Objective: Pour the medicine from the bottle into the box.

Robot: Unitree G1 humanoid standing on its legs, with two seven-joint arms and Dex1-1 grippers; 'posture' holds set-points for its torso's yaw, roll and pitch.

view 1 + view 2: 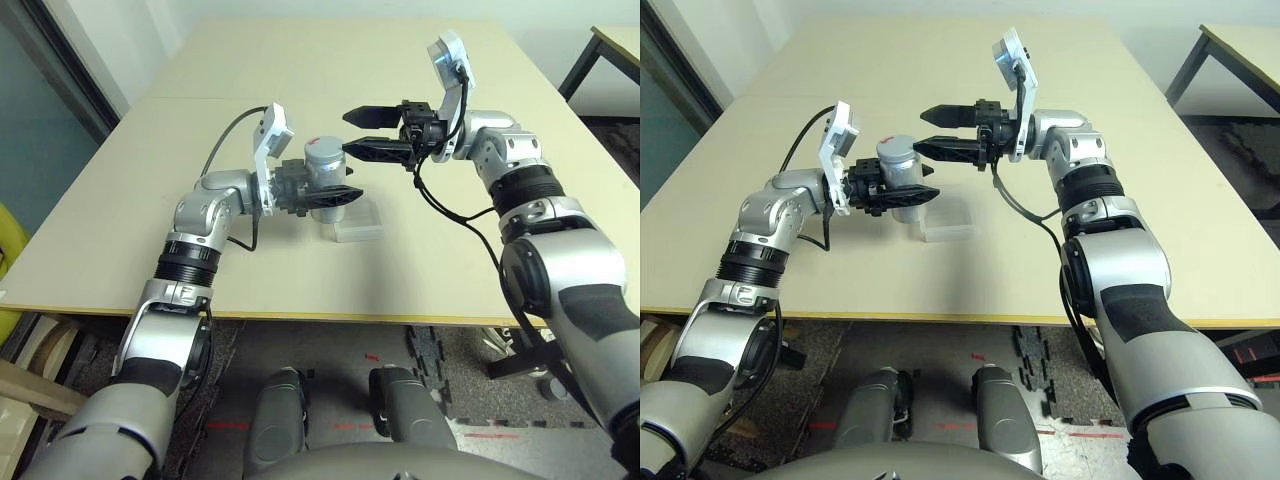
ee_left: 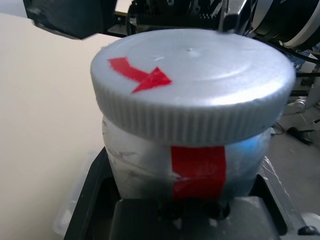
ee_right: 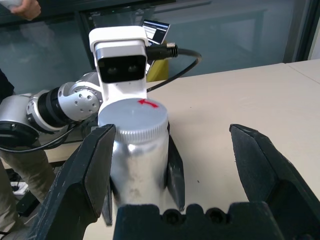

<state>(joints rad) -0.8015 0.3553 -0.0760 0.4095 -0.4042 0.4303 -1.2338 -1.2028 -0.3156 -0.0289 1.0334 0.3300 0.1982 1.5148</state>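
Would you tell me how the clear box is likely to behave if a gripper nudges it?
The box looks thin, clear and shallow, so it is probably light and would slide on the smooth table rather than tip. Its walls may flex if pinched.

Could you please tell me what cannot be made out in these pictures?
- Contents of the small silvery bottle: its grey screw cap is on.
- Near-left part of the clear plastic box: head views, behind the left gripper.
- Bottle's base: left wrist view, hidden by that gripper's body.

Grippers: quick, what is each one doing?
Left gripper: closed on the bottle, cap still on.
Right gripper: open, holding nothing, near the cap.
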